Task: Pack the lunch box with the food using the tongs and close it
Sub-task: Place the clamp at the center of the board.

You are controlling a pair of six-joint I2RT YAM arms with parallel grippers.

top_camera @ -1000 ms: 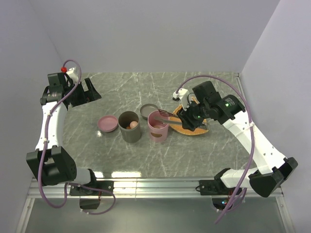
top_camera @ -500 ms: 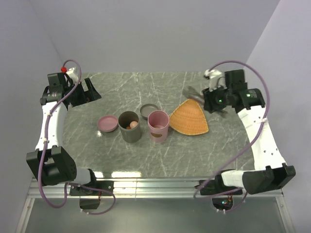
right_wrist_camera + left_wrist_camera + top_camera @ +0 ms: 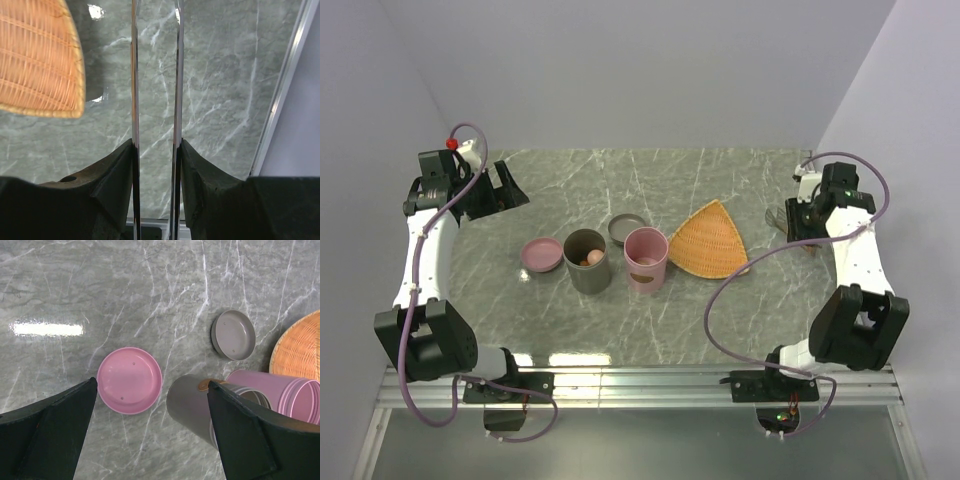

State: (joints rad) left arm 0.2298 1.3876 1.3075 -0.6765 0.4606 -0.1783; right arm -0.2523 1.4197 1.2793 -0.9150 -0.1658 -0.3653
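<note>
The lunch box is two open cylinders side by side, a grey one point(image 3: 586, 262) and a pink one point(image 3: 645, 260). Pieces of food point(image 3: 590, 258) lie inside the grey one. Its loose lids are a pink lid point(image 3: 541, 254) and a grey lid point(image 3: 627, 229). My right gripper point(image 3: 156, 142) is shut on the tongs point(image 3: 134, 75), whose two thin metal arms run straight out between the fingers. It hangs at the table's right edge point(image 3: 800, 222). My left gripper point(image 3: 151, 385) is open at the back left point(image 3: 498, 190), above the pink lid point(image 3: 129, 380) and the grey cylinder point(image 3: 192, 402).
An orange woven fan-shaped tray point(image 3: 710, 240) lies right of the pink cylinder, with its edge showing in the right wrist view point(image 3: 35, 55). A metal rail point(image 3: 285, 100) and the wall border the table just right of the tongs.
My right arm has swung from over the tray and pink cylinder out to the table's right edge, taking the tongs with it. The left arm has not moved.
</note>
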